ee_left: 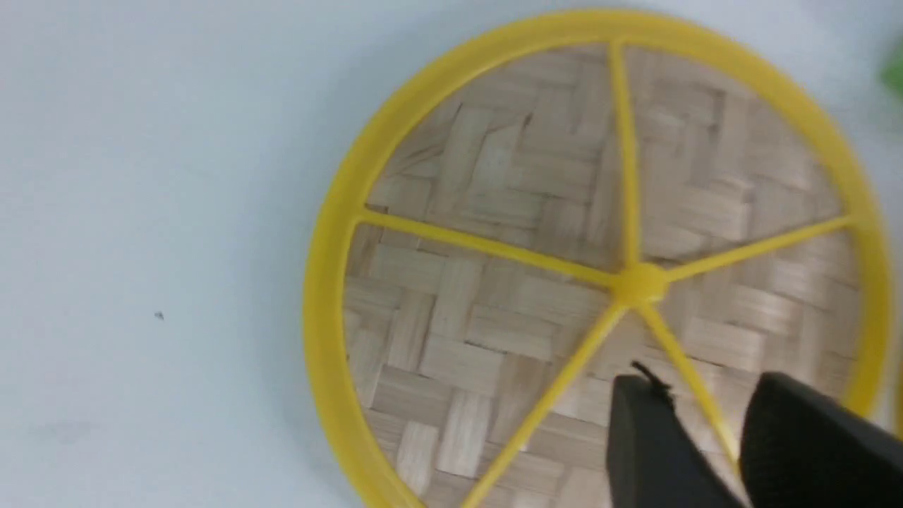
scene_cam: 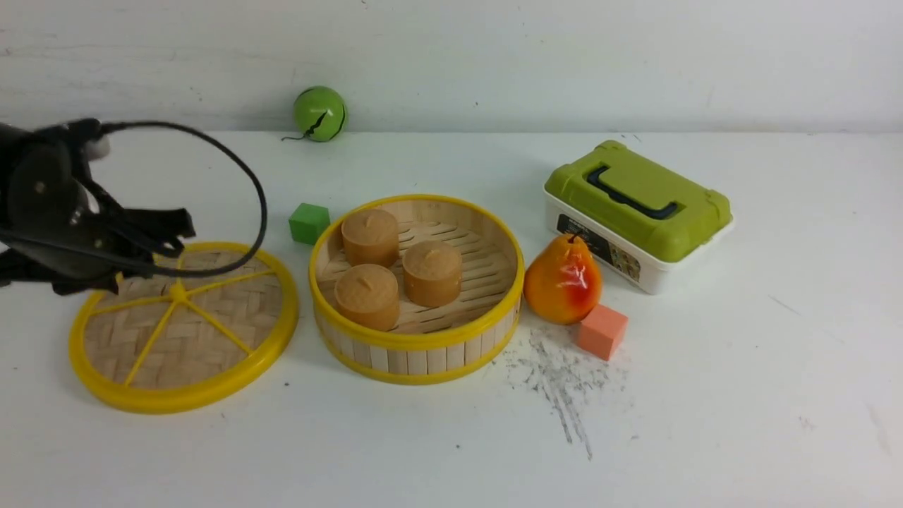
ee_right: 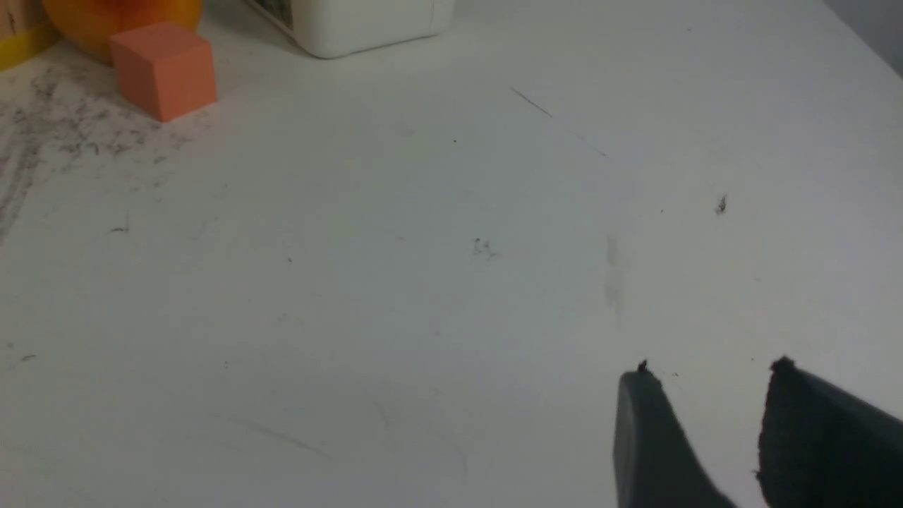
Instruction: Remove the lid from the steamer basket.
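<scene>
The lid (scene_cam: 183,331) lies flat on the table, left of the steamer basket (scene_cam: 416,340), with a small gap between the two. The basket is uncovered and holds three brown buns (scene_cam: 432,272). My left gripper (scene_cam: 180,233) hovers over the far part of the lid, near its hub. In the left wrist view the gripper (ee_left: 705,384) is open: its dark fingers stand apart above the woven lid (ee_left: 494,212), and a yellow spoke shows in the gap. My right gripper (ee_right: 712,370) is open over bare table, nothing between its fingers.
A green cube (scene_cam: 309,223) sits behind the gap between lid and basket. A green ball (scene_cam: 319,113) rests at the back wall. Right of the basket are a pear (scene_cam: 562,280), an orange cube (scene_cam: 602,331) and a white box with a green lid (scene_cam: 638,212).
</scene>
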`<state>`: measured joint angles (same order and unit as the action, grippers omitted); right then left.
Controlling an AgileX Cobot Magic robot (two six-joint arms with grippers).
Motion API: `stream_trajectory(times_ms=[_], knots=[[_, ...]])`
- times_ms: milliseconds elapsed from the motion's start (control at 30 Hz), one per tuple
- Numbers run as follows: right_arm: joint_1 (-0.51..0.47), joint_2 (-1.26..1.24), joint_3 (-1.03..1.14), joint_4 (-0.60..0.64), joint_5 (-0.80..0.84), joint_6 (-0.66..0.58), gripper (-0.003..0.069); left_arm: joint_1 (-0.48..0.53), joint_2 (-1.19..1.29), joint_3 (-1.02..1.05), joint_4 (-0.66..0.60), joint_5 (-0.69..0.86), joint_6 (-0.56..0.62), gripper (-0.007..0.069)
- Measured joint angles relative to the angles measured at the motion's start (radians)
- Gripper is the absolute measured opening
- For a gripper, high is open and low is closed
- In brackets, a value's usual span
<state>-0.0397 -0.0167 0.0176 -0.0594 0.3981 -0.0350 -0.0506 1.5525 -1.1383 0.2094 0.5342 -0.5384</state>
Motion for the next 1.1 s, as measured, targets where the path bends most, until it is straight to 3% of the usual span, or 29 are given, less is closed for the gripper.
stream_trajectory(times_ms=[67, 133, 200, 367, 400, 467, 633, 900, 1100], knots=[[0.000, 0.000, 0.000, 0.000, 0.000, 0.000, 0.0240, 0.000, -0.111, 0.000, -0.092, -0.003, 0.085, 0.0039], [0.000, 0.000, 0.000, 0.000, 0.000, 0.000, 0.0240, 0.000, -0.252, 0.000, -0.223, -0.016, 0.209, -0.0013], [0.000, 0.000, 0.000, 0.000, 0.000, 0.000, 0.0240, 0.000, -0.325, 0.000, -0.282, -0.019, 0.283, -0.0013], [0.000, 0.000, 0.000, 0.000, 0.000, 0.000, 0.0240, 0.000, -0.630, 0.075, -0.596, -0.029, 0.659, -0.0013], [0.000, 0.000, 0.000, 0.000, 0.000, 0.000, 0.0240, 0.000, -0.641, 0.075, -0.608, -0.029, 0.659, -0.0013], [0.000, 0.000, 0.000, 0.000, 0.000, 0.000, 0.0240, 0.000, -0.780, 0.180, -0.769, -0.053, 0.878, -0.0013], [0.000, 0.000, 0.000, 0.000, 0.000, 0.000, 0.0240, 0.000, -0.987, 0.398, -0.983, -0.113, 1.141, -0.0013], [0.000, 0.000, 0.000, 0.000, 0.000, 0.000, 0.0240, 0.000, -1.104, 0.639, -1.175, -0.121, 1.226, -0.0013], [0.000, 0.000, 0.000, 0.000, 0.000, 0.000, 0.0240, 0.000, -1.104, 0.715, -1.170, -0.144, 1.226, -0.0013]])
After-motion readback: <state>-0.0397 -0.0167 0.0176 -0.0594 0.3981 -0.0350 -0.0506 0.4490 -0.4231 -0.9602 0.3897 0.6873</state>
